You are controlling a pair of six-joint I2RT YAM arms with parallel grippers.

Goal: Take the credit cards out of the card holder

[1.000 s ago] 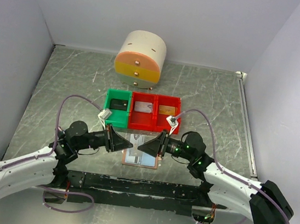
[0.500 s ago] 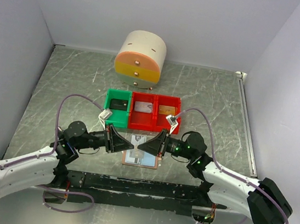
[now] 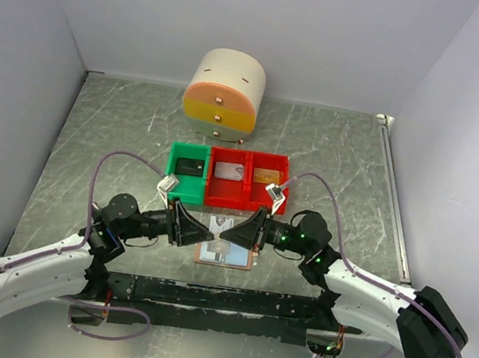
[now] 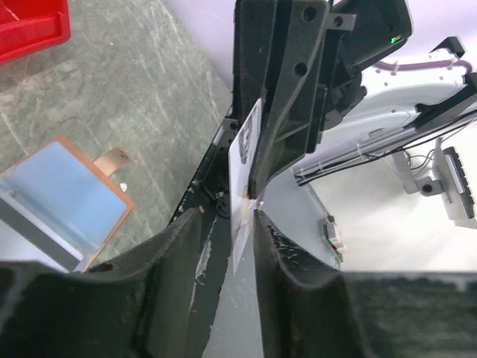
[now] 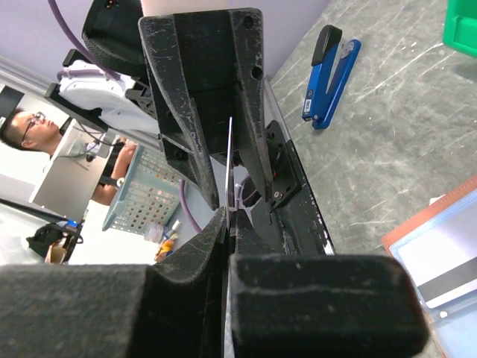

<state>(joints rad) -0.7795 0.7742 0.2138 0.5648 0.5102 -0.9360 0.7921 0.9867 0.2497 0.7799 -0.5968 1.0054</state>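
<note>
The credit card [image 4: 244, 186] stands on edge in mid-air, just above the card holder [image 3: 228, 255], which lies open in front of the bins. The right gripper [image 5: 227, 220] is pinched tight on the card. The left gripper [image 4: 227, 224] is partly open, jaws flanking it. It looks thin, stiff, light and slick: best pinched on its flat faces. Beyond are the red bins [image 3: 227, 202], a green bin [image 3: 174, 160] and a round drawer unit [image 3: 225, 89]. A blue stapler [image 5: 330, 74] lies off left. Nothing seems to block the way.

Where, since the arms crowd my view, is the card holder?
In the top view the card holder lies flat on the table, centred, on the robot's side of the red bin.
</note>
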